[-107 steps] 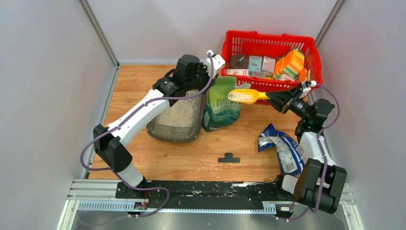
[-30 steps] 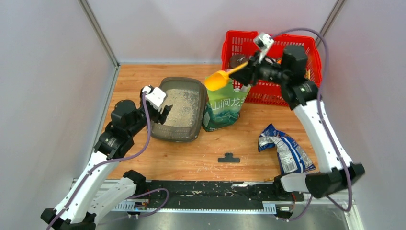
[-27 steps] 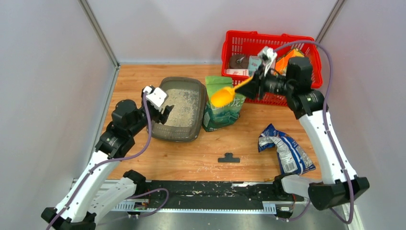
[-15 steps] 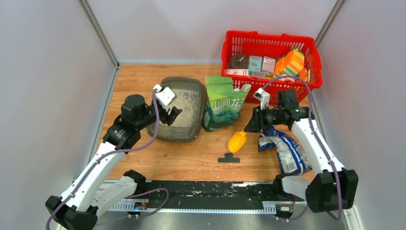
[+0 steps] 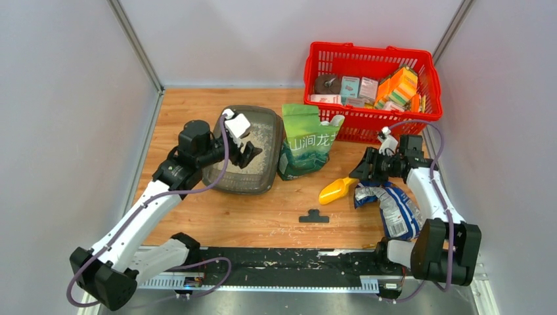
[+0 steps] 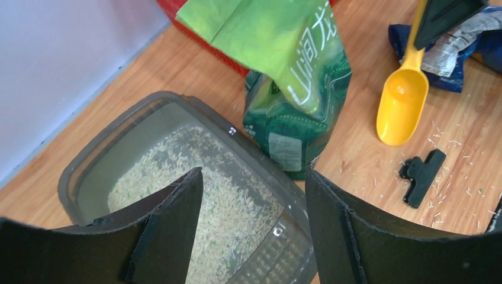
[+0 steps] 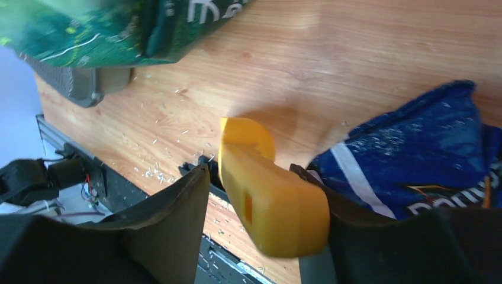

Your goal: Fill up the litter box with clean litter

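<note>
Right claw (image 5: 360, 176) jaws parted around handle of yellow plastic scoop (image 5: 336, 191) tilted above wooden table (image 5: 263, 220); left claw (image 5: 251, 153) spread wide over dark grey translucent plastic litter tray (image 5: 240, 187).

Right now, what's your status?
Left gripper open above litter box. Right gripper open around scoop handle, scoop tilted above table. Box partly filled with litter. Green bag close beside it.

The green bag (image 5: 306, 147) reads "山涧龙" in white characters.
</note>
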`<state>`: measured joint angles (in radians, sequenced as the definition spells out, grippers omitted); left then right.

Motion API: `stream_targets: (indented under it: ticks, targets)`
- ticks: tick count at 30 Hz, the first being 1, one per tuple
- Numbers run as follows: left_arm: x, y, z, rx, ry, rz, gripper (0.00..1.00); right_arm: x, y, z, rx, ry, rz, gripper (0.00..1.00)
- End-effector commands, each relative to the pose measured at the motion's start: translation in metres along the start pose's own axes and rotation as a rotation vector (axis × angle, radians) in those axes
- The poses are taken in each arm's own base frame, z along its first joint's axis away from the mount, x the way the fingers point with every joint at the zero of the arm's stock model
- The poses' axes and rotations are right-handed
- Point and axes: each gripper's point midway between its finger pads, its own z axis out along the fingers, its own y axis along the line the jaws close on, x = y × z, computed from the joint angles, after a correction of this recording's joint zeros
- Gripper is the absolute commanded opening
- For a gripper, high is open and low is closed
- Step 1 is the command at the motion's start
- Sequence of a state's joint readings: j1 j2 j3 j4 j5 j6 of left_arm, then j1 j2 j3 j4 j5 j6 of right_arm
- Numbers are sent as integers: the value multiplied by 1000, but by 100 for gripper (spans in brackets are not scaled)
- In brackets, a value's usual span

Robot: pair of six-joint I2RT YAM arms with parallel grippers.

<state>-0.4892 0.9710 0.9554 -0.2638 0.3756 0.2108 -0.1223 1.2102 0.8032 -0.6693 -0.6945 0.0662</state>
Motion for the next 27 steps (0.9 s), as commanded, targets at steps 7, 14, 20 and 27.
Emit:
stream_targets:
  ticks: [7,14,20,27]
  targets:
    - [-62,-8,39,138,-117,40,73,-53,-1,-48,122,-169,-63,86]
    - [-78,15,81,114,-130,56,75,-117,60,-47,-32,-328,-82,90]
    - [-74,39,128,67,-79,-30,76,-175,55,-20,33,-448,37,88]
    - [-68,43,168,108,-51,-126,66,-204,61,7,-29,-447,84,86]
